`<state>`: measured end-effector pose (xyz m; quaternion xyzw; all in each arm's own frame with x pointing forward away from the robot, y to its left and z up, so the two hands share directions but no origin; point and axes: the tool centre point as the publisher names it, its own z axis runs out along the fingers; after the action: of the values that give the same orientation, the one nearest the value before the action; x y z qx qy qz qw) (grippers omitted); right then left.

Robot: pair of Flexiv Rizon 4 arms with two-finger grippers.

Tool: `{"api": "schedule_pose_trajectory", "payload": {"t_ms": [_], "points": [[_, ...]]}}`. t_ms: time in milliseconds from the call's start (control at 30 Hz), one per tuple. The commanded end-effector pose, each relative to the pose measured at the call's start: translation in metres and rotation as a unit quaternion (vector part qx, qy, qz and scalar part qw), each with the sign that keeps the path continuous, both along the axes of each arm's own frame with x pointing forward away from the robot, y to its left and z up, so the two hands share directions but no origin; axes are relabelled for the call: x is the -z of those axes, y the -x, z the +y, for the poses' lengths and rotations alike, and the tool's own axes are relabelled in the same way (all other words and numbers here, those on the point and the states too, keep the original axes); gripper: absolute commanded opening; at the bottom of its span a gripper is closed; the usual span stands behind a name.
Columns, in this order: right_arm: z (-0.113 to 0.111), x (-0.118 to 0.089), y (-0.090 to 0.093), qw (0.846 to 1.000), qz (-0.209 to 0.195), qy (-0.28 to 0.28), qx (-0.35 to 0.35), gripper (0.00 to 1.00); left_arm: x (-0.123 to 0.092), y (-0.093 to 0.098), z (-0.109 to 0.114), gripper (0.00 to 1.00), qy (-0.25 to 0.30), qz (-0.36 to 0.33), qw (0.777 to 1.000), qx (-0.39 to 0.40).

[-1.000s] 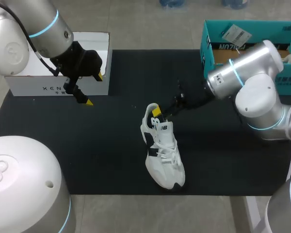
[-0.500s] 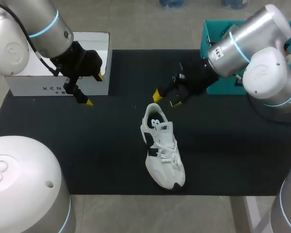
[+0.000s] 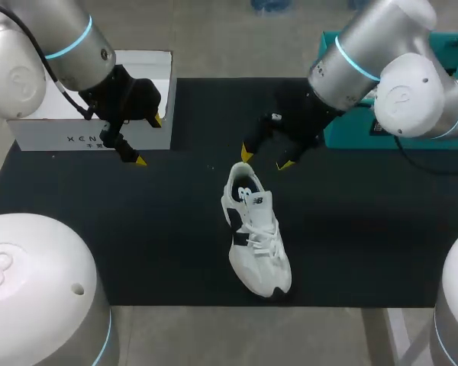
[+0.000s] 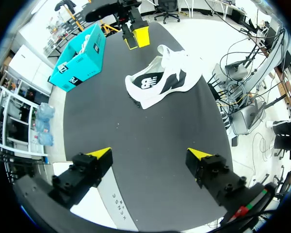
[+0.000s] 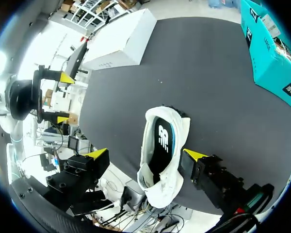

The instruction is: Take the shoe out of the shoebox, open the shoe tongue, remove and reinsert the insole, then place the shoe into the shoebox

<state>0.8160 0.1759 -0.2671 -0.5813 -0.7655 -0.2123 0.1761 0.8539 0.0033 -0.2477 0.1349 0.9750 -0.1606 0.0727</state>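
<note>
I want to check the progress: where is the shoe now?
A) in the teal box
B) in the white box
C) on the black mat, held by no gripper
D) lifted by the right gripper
C: the shoe lies on the mat; the right gripper is open by its heel and the left gripper open far off.

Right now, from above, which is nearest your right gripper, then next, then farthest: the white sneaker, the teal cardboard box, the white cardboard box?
1. White sneaker, close ahead of the right gripper, mid-table.
2. Teal cardboard box, on the right side.
3. White cardboard box, far left.
</note>
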Motion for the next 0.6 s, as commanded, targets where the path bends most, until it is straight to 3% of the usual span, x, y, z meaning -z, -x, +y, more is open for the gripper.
{"api": "schedule_pose_trajectory", "payload": {"t_ms": [33, 167, 333, 367, 400, 433, 467, 600], "points": [[0.014, -0.014, -0.004, 0.993, 0.032, 0.116, 0.017, 1.00, 0.000, 0.000, 0.000, 1.00, -0.001, 0.000, 1.000, 0.000], [0.027, -0.016, -0.009, 0.979, 0.060, 0.192, 0.027, 1.00, 0.000, 0.000, 0.000, 1.00, -0.001, 0.000, 1.000, 0.000], [0.040, -0.004, -0.013, 0.959, 0.091, 0.266, 0.026, 1.00, 0.000, 0.000, 0.000, 1.00, -0.001, 0.000, 1.000, 0.000], [0.041, -0.001, -0.013, 0.957, 0.097, 0.272, 0.026, 0.86, 0.000, 0.000, 0.000, 1.00, -0.001, 0.000, 1.000, 0.000], [0.041, 0.003, -0.013, 0.956, 0.099, 0.276, 0.025, 0.46, 0.000, 0.000, 0.000, 1.00, -0.001, 0.000, 1.000, 0.000], [0.041, 0.006, -0.013, 0.956, 0.100, 0.276, 0.022, 0.16, 0.000, 0.000, 0.000, 1.00, -0.001, 0.000, 1.000, 0.000], [0.041, 0.010, -0.012, 0.956, 0.102, 0.276, 0.021, 0.00, 0.000, 0.000, 0.000, 1.00, -0.001, 0.000, 1.000, 0.000], [0.039, 0.021, -0.009, 0.955, 0.101, 0.277, 0.020, 0.00, 0.000, 0.000, 0.000, 1.00, -0.001, 0.000, 1.000, 0.000]]}}
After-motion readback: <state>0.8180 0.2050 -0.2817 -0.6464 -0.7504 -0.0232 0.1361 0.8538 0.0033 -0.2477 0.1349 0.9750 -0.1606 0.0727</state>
